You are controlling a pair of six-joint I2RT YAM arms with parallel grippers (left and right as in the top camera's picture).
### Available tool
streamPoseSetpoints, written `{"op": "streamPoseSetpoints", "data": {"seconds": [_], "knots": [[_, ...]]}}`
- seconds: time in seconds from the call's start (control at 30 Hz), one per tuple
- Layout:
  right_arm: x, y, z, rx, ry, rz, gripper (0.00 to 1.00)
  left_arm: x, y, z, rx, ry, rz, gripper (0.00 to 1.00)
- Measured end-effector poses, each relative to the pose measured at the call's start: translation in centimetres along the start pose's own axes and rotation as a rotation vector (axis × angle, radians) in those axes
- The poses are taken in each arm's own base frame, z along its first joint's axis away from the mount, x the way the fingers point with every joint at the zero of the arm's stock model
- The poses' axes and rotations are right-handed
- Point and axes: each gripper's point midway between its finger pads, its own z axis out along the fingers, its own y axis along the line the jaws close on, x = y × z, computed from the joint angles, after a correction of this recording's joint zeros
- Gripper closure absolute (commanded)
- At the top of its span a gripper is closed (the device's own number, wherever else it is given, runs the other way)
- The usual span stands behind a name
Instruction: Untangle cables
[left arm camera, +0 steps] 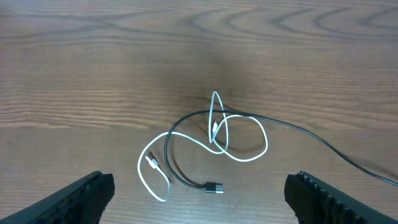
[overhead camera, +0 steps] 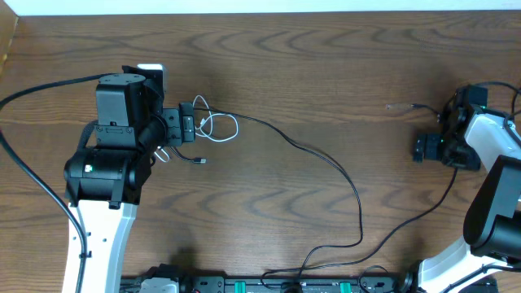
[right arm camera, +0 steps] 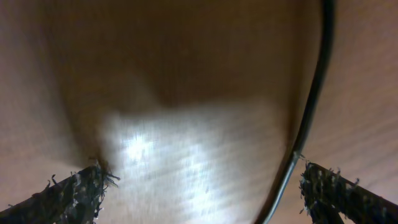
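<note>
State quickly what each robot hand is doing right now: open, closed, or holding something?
Left hand: open, holding nothing.
Right hand: open, holding nothing.

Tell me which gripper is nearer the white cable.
Left. The left gripper hangs open high above the white cable; the right gripper is across the table, open, by the black cable's far end.

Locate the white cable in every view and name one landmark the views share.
Overhead: white cable, left of centre.
Left wrist: white cable, centre of frame, in loops.
Right wrist: not in it.
Shared landmark: black cable's plug, just below the white loops in overhead and left wrist.
</note>
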Motion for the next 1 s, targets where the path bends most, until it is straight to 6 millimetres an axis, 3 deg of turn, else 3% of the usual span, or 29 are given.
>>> {"op": "streamPoseSetpoints", "data": {"seconds": [0.2,0.37,0.53,0.83,1.0], "knots": [[-1.6,-0.6,0.0,0.010,-0.065,-0.005,0.01,0.0,0.0,0.0,0.000,0.000,0.000,0.08],[-1.4,-2.4,0.2,0.023,-0.061,0.038,0.02,0.0,0.0,0.0,0.000,0.000,0.000,0.07],[-1.3,-3.7,0.4,0.024,-0.060,0.058,0.11,0.0,0.0,0.0,0.000,0.000,0.000,0.08],[-1.8,-3.2,1.1,0.004,-0.132,0.029,0.21,0.0,0.0,0.0,0.000,0.000,0.000,0.08],[-1.8,-2.8,1.3,-0.010,-0.176,0.031,0.38,0.0,0.0,0.0,0.000,0.000,0.000,0.07]]}}
